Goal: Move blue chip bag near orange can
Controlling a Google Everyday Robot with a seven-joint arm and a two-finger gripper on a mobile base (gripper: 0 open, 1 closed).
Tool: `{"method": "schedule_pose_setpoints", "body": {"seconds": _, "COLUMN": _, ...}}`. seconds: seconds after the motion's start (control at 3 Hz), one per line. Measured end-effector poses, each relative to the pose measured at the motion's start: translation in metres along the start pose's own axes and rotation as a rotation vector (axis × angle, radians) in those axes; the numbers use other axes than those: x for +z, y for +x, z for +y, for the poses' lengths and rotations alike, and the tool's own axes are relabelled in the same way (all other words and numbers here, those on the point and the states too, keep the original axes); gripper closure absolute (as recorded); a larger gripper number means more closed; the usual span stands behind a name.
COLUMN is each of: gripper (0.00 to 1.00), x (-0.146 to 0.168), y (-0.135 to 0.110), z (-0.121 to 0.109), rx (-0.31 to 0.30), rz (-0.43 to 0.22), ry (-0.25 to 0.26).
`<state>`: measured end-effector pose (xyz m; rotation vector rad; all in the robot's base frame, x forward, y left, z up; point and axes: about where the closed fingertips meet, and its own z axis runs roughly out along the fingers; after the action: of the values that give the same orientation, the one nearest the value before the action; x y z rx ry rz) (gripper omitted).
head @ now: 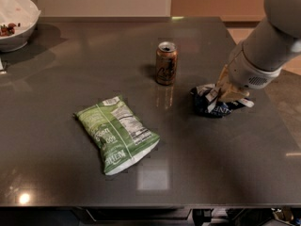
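Observation:
The orange can (166,63) stands upright just right of the table's middle, toward the far side. The blue chip bag (206,104) lies crumpled on the table to the can's right and a little nearer, a short gap away from it. My gripper (223,94) comes down from the upper right on the white arm and is shut on the bag's top, covering its right part. The bag's dark foil and white label show at the left and under the fingers.
A larger green chip bag (117,133) lies flat at front left of centre. A white bowl (15,22) with food sits at the far left corner. The grey table (94,60) ends at its right edge just beyond the arm.

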<state>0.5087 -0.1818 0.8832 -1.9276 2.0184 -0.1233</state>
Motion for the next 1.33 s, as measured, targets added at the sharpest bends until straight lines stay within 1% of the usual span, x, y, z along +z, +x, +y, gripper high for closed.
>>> {"method": "schedule_pose_setpoints", "body": {"seconds": 0.33, "gripper": 1.0, "x": 0.014, "y": -0.011, "z": -0.02, "rx": -0.03, "rz": -0.021, "ry": 0.026}}
{"method": "schedule_pose_setpoints", "body": {"seconds": 0.67, "gripper": 1.0, "x": 0.02, "y": -0.021, "z": -0.034, "rx": -0.056, "rz": -0.037, "ry": 0.044}}
{"method": "schedule_pose_setpoints", "body": {"seconds": 1.0, "gripper": 0.84, "x": 0.023, "y": -0.027, "z": -0.041, "rx": -0.072, "rz": -0.05, "ry": 0.047}}
{"method": "schedule_pose_setpoints", "body": {"seconds": 1.33, "gripper": 0.6, "x": 0.025, "y": -0.033, "z": -0.042, "rx": -0.085, "rz": -0.074, "ry": 0.041}}
